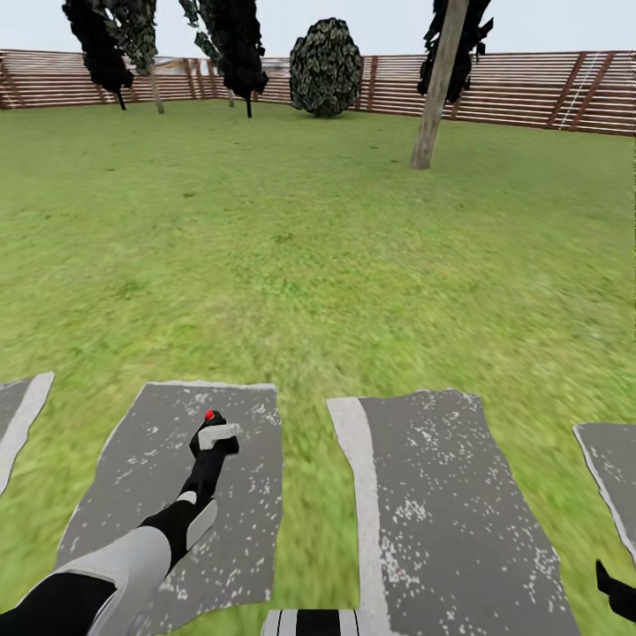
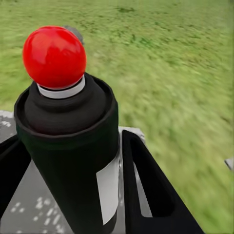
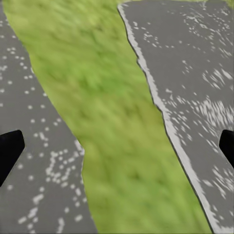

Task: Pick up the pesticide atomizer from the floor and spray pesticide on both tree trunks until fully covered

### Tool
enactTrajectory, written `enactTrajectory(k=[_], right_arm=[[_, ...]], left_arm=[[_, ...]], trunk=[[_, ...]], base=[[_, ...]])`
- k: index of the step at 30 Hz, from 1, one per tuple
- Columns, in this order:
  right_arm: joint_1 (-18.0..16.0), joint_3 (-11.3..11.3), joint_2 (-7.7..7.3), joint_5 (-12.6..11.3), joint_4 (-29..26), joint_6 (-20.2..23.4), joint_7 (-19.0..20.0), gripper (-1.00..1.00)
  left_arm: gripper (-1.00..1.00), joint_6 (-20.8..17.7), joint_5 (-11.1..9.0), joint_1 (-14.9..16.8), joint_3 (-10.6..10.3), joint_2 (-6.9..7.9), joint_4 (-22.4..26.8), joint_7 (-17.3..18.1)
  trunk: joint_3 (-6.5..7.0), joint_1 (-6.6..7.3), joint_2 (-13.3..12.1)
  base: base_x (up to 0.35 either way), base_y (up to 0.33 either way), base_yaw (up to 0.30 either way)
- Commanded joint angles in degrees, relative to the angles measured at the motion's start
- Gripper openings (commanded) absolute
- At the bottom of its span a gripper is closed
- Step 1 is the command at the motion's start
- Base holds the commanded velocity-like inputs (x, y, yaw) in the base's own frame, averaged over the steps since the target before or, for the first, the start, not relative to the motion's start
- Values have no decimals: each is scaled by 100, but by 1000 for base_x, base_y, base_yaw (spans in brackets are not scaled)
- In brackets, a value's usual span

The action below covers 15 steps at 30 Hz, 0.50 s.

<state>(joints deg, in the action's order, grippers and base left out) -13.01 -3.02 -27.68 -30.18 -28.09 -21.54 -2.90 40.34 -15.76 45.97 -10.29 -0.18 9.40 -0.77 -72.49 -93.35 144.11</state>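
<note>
Wide open lawn (image 1: 291,256) ahead, nothing but one tree trunk standing on it until the far edge. Brown slat fence (image 1: 530,88) closes the back from side to side.

One tree trunk (image 1: 437,88), grey-brown and leaning slightly, stands ahead to the right, well short of the fence; clear grass all round its foot. Dark narrow trees (image 1: 234,49) and a rounded shrub (image 1: 326,68) sit along the fence, left and centre.

Near the robot, grey paving slabs (image 1: 442,512) lie flat in the grass with green strips between them, low, no obstacle.

Left gripper (image 1: 212,450) reaches out over the left slab (image 1: 141,459), fingers closed round the pesticide atomizer (image 2: 68,141). The left wrist view shows the black body with white label wedged between both black fingers (image 2: 146,190), touching each side. Head of the bottle shows a red spot (image 2: 54,57), not green. In the head view the red ball on top of the bottle shows just past the gripper.

Right gripper: just a black bit at the lower right corner (image 1: 617,590) in the head view. The right wrist view shows fingertips (image 3: 9,148) spread wide at both frame edges, nothing between, just a grass strip (image 3: 112,146) and slabs below.
</note>
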Motion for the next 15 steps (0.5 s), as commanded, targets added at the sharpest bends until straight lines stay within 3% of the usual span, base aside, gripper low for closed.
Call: enactTrajectory(k=[1,12,14,15], right_arm=[[0,-3,0,0,-7,-8,0,100],[0,-14,-130,12,-248,-33,-49,100],[0,-5,-117,12,-239,-58,-52,100],[0,45,43,16,-228,-52,-50,100]], left_arm=[[-100,0,2,0,1,0,0,-2],[-100,0,2,0,1,0,0,-2],[-100,0,2,0,-5,0,0,-2],[-100,0,2,0,-6,0,-5,-2]], trunk=[[23,2,-2],[267,31,-16],[311,36,-19],[333,38,-20]], base=[[0,0,0],[0,0,0],[0,0,0],[0,0,0]])
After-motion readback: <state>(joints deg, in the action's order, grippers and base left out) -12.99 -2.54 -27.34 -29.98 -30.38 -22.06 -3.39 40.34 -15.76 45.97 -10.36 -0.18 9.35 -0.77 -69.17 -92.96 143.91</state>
